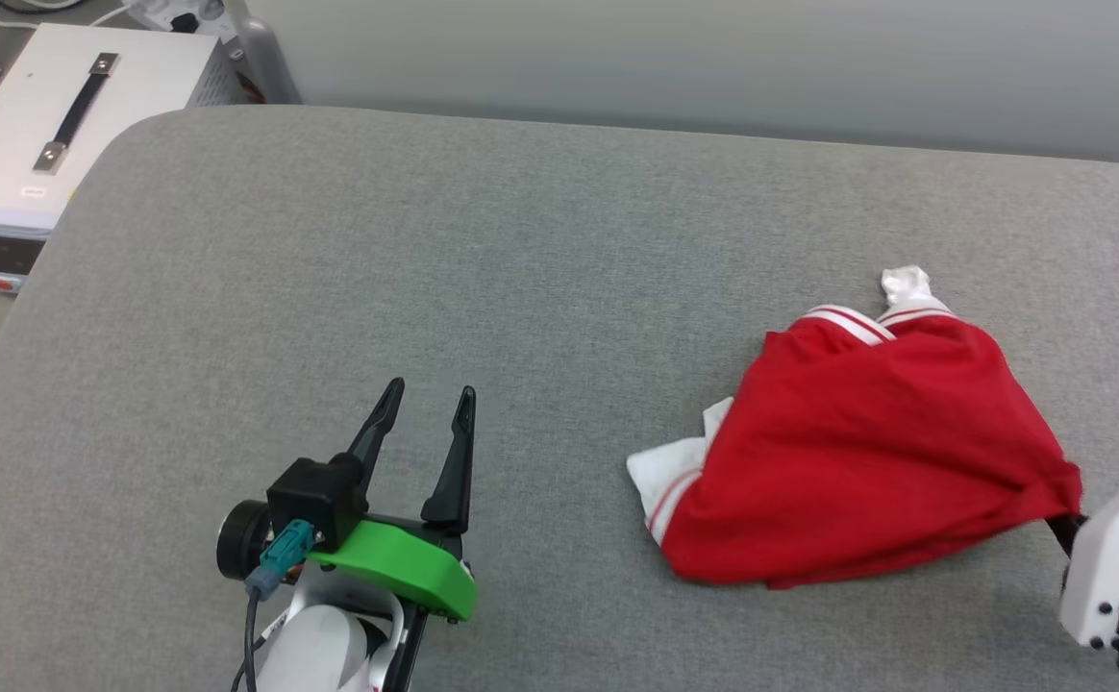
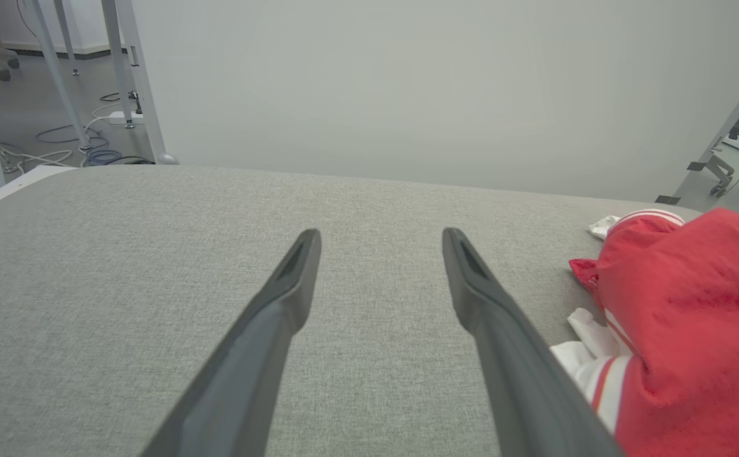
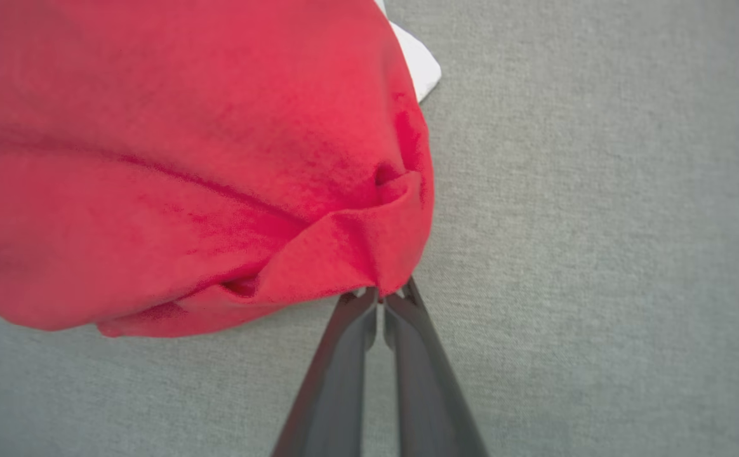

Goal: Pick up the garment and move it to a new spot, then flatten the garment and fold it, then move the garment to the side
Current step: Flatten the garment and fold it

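Even, bright, diffuse light; faint shadows; wide-angle wrist views slightly soft

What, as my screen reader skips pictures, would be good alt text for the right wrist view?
The right gripper, its two dark fingers closed together, pinches a fold at the edge of the red garment, which lies bunched on a grey fabric surface. A white corner of the garment peeks out at the top.

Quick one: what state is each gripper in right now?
Left gripper: open, holding nothing.
Right gripper: shut on an edge of the red garment.
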